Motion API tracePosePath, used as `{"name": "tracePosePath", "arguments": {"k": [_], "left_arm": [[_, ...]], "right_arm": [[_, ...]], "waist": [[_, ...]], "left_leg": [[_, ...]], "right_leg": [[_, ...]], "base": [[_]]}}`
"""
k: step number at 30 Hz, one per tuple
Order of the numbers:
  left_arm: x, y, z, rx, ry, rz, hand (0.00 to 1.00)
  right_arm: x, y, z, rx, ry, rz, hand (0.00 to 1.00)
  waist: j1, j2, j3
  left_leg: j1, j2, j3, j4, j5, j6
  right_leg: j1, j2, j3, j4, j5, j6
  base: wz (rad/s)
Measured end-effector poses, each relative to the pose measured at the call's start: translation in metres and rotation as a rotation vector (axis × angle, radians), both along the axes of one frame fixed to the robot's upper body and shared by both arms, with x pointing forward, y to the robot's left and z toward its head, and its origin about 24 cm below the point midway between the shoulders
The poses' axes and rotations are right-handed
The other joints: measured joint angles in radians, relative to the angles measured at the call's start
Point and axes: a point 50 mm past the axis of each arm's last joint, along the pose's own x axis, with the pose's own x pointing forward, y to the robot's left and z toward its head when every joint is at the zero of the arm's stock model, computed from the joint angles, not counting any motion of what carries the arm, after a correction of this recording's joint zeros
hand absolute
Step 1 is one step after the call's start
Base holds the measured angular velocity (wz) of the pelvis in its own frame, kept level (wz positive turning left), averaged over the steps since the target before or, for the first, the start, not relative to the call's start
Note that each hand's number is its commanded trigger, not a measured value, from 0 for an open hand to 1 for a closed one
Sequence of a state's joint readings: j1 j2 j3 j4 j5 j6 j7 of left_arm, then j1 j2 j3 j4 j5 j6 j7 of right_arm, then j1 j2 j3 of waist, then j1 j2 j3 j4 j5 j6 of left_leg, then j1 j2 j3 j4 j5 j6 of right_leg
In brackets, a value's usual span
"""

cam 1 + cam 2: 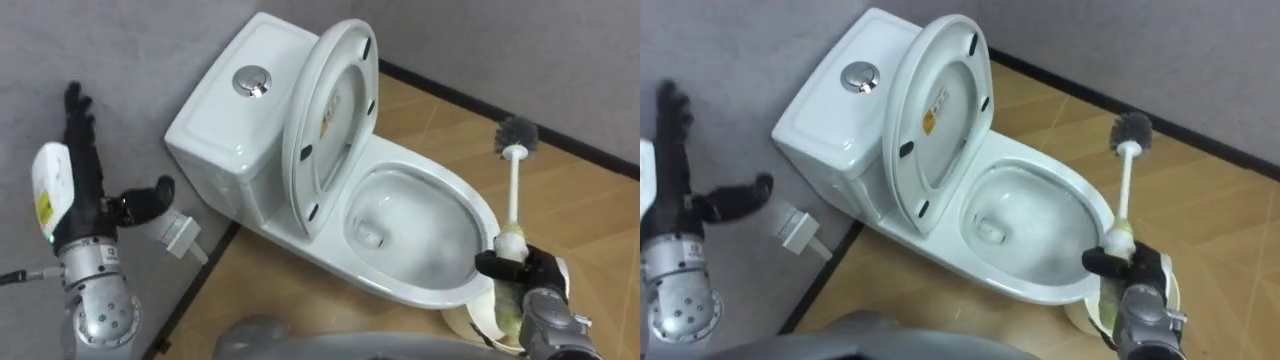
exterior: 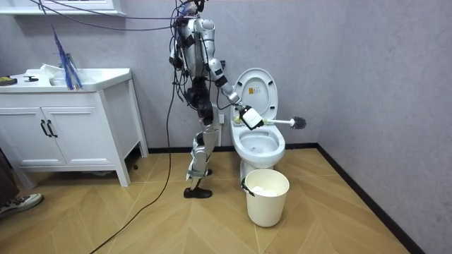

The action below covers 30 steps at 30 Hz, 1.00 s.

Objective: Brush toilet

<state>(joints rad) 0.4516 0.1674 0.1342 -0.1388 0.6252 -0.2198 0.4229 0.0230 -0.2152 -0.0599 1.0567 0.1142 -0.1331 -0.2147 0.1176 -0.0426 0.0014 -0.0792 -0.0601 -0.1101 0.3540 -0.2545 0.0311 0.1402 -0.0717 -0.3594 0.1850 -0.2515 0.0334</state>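
Wooden floor (image 1: 600, 215) beneath brush (image 1: 514, 190), right hand (image 1: 525, 268) partly cropped.

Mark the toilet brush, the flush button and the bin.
toilet brush (image 1: 517, 136): left eye view, bristle head.
flush button (image 1: 251, 81): left eye view, its centre.
bin (image 2: 267, 206): room view, front wall.

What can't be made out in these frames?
Bin: eye views, mostly hidden behind the right hand and cut off by the bottom edge.
Toilet brush handle's lower end: eye views, covered by that hand's grip.
Small items on the vanity: room view, too small to identify.
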Motion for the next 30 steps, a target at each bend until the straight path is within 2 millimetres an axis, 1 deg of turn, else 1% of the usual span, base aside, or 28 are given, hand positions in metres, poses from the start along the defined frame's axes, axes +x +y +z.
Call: {"name": "tracePosePath", "arguments": {"k": [1, 3, 4, 6, 8, 10, 11, 12, 14, 16, 19, 21, 24, 28, 30], "left_arm": [[0.002, -0.001, 0.003, 0.024, -0.012, -0.009, 0.0], [0.009, -0.006, 0.017, 0.104, -0.084, -0.037, 0.0], [0.015, -0.01, 0.025, 0.128, -0.134, -0.056, 0.0], [0.024, -0.014, 0.033, 0.171, -0.19, -0.088, 0.0], [0.029, -0.017, 0.037, 0.191, -0.221, -0.107, 0.0], [0.032, -0.021, 0.035, 0.181, -0.222, -0.123, 0.0], [0.032, -0.024, 0.032, 0.175, -0.208, -0.136, 0.0], [0.032, -0.027, 0.028, 0.183, -0.188, -0.151, 0.0], [0.032, -0.031, 0.019, 0.181, -0.14, -0.171, 0.0], [0.03, -0.035, 0.003, 0.194, -0.044, -0.207, 0.0], [0.027, -0.039, -0.012, 0.189, 0.053, -0.245, 0.0], [0.024, -0.042, -0.029, 0.187, 0.154, -0.276, 0.0], [0.019, -0.044, -0.046, 0.195, 0.275, -0.3, 0.0], [0.014, -0.044, -0.058, 0.192, 0.37, -0.317, 0.0], [0.011, -0.045, -0.064, 0.181, 0.412, -0.322, 0.0]], "right_arm": [[0.0, 0.0, 0.0, -0.006, 0.004, 0.013, 1.0], [0.002, 0.002, 0.0, -0.03, 0.015, 0.066, 1.0], [0.003, 0.003, 0.001, -0.039, 0.018, 0.093, 1.0], [0.005, 0.004, 0.001, -0.052, 0.027, 0.14, 1.0], [0.007, 0.007, 0.001, -0.062, 0.036, 0.196, 1.0], [0.008, 0.01, 0.0, -0.061, 0.048, 0.252, 1.0], [0.008, 0.012, 0.0, -0.057, 0.058, 0.284, 1.0], [0.008, 0.014, -0.001, -0.061, 0.07, 0.318, 1.0], [0.008, 0.015, -0.002, -0.066, 0.088, 0.362, 1.0], [0.005, 0.017, -0.003, -0.075, 0.11, 0.407, 1.0], [-0.002, 0.016, -0.005, -0.088, 0.141, 0.436, 1.0], [-0.015, 0.016, -0.009, -0.081, 0.182, 0.438, 1.0], [-0.023, 0.018, -0.012, -0.109, 0.236, 0.504, 1.0], [-0.027, 0.018, -0.014, -0.14, 0.288, 0.574, 1.0], [-0.029, 0.016, -0.014, -0.167, 0.328, 0.613, 1.0]], "waist": [[0.0, 0.001, -0.0002], [-0.002, 0.004, -0.0013], [-0.002, 0.007, 0.0003], [-0.002, 0.013, -0.0001], [-0.003, 0.017, -0.001], [-0.007, 0.017, -0.0011], [-0.009, 0.018, -0.0015], [-0.014, 0.018, 0.0005], [-0.02, 0.02, 0.0042], [-0.037, 0.021, 0.0048], [-0.041, 0.018, 0.0055], [-0.048, 0.013, 0.0043], [-0.061, 0.008, 0.0029], [-0.083, 0.009, 0.0001], [-0.087, 0.01, -0.0059]], "left_leg": [[-0.002, 0.0, 0.0, 0.001, 0.0, 0.0], [-0.007, 0.0, -0.004, 0.005, 0.0, 0.0], [-0.007, -0.002, -0.002, 0.005, 0.0, 0.0], [-0.002, -0.003, 0.0, 0.004, 0.001, 0.001], [0.009, -0.002, 0.003, -0.005, 0.002, 0.003], [0.023, -0.004, 0.008, -0.02, 0.01, 0.006], [0.026, -0.004, 0.009, -0.025, 0.011, 0.006], [0.031, -0.004, 0.015, -0.029, 0.012, 0.006], [0.031, -0.002, 0.02, -0.03, 0.012, 0.006], [0.031, -0.002, 0.022, -0.039, 0.013, 0.007], [0.038, -0.001, 0.033, -0.053, 0.018, 0.008], [0.039, 0.001, 0.043, -0.053, 0.018, 0.008], [0.035, 0.007, 0.056, -0.054, 0.018, 0.008], [0.034, 0.011, 0.072, -0.057, 0.018, 0.008], [0.035, 0.013, 0.084, -0.063, 0.018, 0.008]], "right_leg": [[-0.001, 0.0, 0.0, 0.0, 0.0, 0.0], [-0.004, 0.0, -0.001, 0.0, 0.0, 0.0], [-0.004, -0.001, 0.0, 0.0, 0.0, 0.0], [-0.002, -0.003, 0.004, 0.0, 0.0, 0.0], [0.002, -0.005, 0.007, 0.0, 0.0, 0.0], [0.006, -0.009, 0.016, 0.0, 0.0, 0.0], [0.007, -0.01, 0.019, 0.0, 0.0, 0.0], [0.008, -0.01, 0.03, -0.001, 0.0, 0.0], [0.005, -0.01, 0.034, -0.001, 0.0, 0.0], [0.001, -0.012, 0.036, -0.001, 0.0, 0.0], [-0.004, -0.015, 0.057, 0.0, 0.0, 0.001], [-0.005, -0.016, 0.057, 0.0, 0.0, 0.001], [-0.015, -0.015, 0.057, 0.0, 0.0, 0.001], [-0.02, -0.014, 0.062, 0.0, 0.0, 0.001], [-0.029, -0.013, 0.075, 0.001, 0.0, 0.001]], "base": [[0.0], [0.0], [0.0], [-0.02], [-0.1], [-0.09], [-0.08], [-0.1], [-0.08], [-0.03], [-0.12], [-0.09], [-0.13], [-0.09], [-0.18]]}}
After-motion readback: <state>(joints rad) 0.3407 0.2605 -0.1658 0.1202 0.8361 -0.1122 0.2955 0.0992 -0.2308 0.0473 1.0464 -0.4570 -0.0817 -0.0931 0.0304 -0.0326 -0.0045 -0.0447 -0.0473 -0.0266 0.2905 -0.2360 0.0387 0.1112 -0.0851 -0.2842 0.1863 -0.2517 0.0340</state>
